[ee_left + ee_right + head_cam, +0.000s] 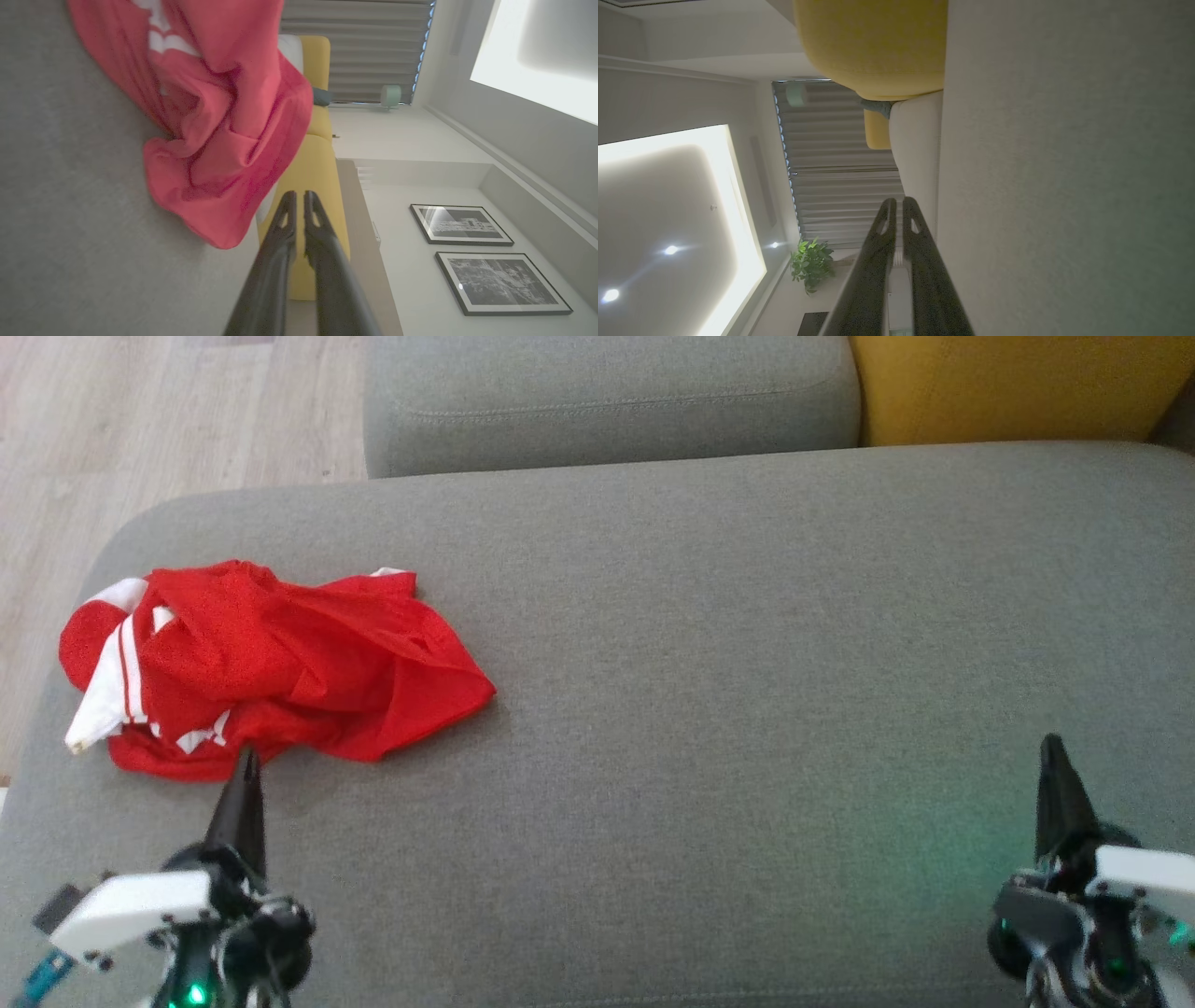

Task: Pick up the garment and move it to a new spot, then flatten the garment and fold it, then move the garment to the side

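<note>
A crumpled red garment (271,667) with white trim lies in a heap at the left end of the grey sofa seat (747,663). My left gripper (247,758) is shut, its tip just at the near edge of the cloth, with nothing between its fingers. In the left wrist view the garment (219,135) bulges just ahead and to the left of the shut left gripper (299,196). Far off at the lower right, my right gripper (1053,747) is shut and holds nothing. Its wrist view shows the shut right gripper (896,203) beside bare grey upholstery.
A grey back cushion (607,401) and a yellow cushion (1018,383) line the far side of the seat. Wooden floor (112,439) lies beyond the sofa's rounded left edge. Bare seat stretches from the garment to the right gripper.
</note>
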### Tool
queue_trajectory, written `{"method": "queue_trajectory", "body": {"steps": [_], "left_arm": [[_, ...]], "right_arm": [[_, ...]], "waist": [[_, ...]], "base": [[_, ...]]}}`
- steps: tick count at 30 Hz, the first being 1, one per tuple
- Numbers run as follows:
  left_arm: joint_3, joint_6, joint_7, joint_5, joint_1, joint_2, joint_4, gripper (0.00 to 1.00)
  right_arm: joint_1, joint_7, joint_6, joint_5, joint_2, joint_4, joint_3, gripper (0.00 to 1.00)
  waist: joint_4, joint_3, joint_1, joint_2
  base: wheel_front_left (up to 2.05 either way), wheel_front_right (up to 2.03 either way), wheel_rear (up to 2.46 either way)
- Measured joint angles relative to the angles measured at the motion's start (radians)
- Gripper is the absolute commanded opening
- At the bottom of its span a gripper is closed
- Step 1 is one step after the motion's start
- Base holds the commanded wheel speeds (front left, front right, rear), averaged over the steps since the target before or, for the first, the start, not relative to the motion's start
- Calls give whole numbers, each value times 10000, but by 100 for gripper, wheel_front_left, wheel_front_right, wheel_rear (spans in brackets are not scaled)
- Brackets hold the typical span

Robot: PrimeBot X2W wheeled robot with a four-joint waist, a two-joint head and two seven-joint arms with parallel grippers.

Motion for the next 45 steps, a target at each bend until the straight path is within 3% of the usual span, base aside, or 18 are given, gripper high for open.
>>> {"method": "queue_trajectory", "body": {"steps": [1,6,26,36,45], "left_arm": [[-10,0,-10,-2,46,-12,128,100],[-35,13,-31,-8,689,-146,706,100],[23,13,-556,278,674,-138,190,100],[453,12,-892,790,639,-130,-184,100],[506,278,-1097,2460,401,-132,-926,100]], "right_arm": [[36,0,0,2,6,127,10,100],[517,-15,0,0,52,683,42,100],[525,-562,0,-493,52,345,261,100],[390,-828,0,-2428,48,42,297,100],[28,-1097,0,-4650,10,-529,347,100]], "waist": [[0,0,0,0],[-6,-6,0,0],[-21,-72,0,0],[-26,-99,0,0],[-64,-81,0,0]], "base": [[0,0,0],[0,0,0],[0,0,0],[0,0,0],[0,0,0]]}}
